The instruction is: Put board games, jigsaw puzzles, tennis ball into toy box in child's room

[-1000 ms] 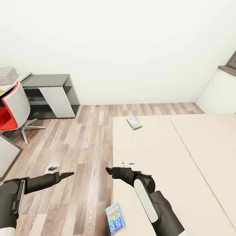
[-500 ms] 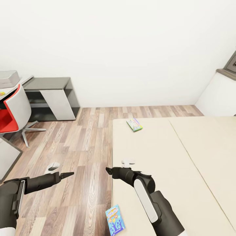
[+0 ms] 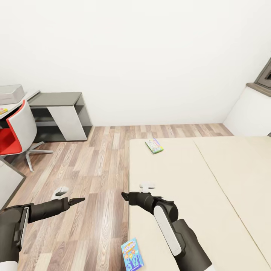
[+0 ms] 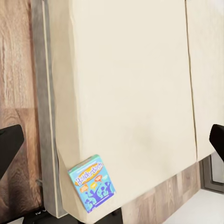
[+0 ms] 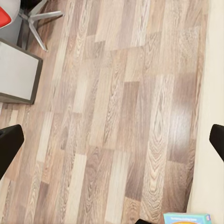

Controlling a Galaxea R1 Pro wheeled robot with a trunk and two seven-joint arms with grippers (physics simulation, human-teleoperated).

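Looking from the head, I see the blue board game (image 3: 131, 255) on the bed (image 3: 210, 188) edge, below the right gripper (image 3: 124, 195), nearer it. Left wrist: left gripper's jaws apart over the game. Right wrist: jaws apart.

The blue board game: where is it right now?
In the head view the blue board game lies at the near left edge of the bed, just left of the right arm's forearm; the left wrist view shows it by the mattress corner.
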